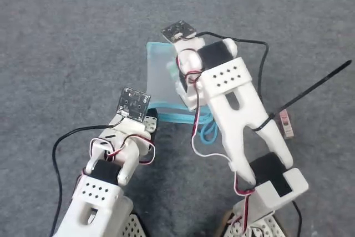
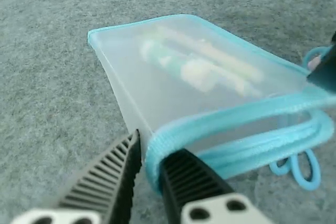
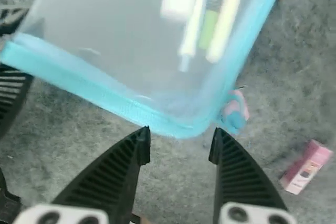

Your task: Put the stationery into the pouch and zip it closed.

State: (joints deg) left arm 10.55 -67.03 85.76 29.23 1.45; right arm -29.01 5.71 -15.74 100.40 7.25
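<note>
Two arms meet over a clear, blue-edged pouch [image 1: 163, 76] that lies on the grey table [image 1: 66, 54] with its zip edge held up.

My left gripper [image 2: 151, 153] is nearly closed and pinches the blue trim at one end of the pouch's zip edge. My right gripper [image 3: 181, 132] is partly open and holds nothing. Its two jaws sit on either side of the opposite corner of that same edge, close to the trim. I cannot tell if they touch it.

The zip edge is the long axis that matters. It runs from my left pinch toward my right gripper. The pink and blue pull [image 3: 234, 109] sits at the right-hand corner, just beside one right jaw, so my right arm is much the nearer to it.

Pens [image 3: 210, 19] show through the pouch wall, lying roughly square to the zip edge. A small pink item [image 3: 307, 167] rests on the table, apart from the pouch on the right arm's side.

I cannot tell whether the zip is open or shut. I judge that any pull would travel along the edge toward my left pinch, which anchors the far end.
</note>
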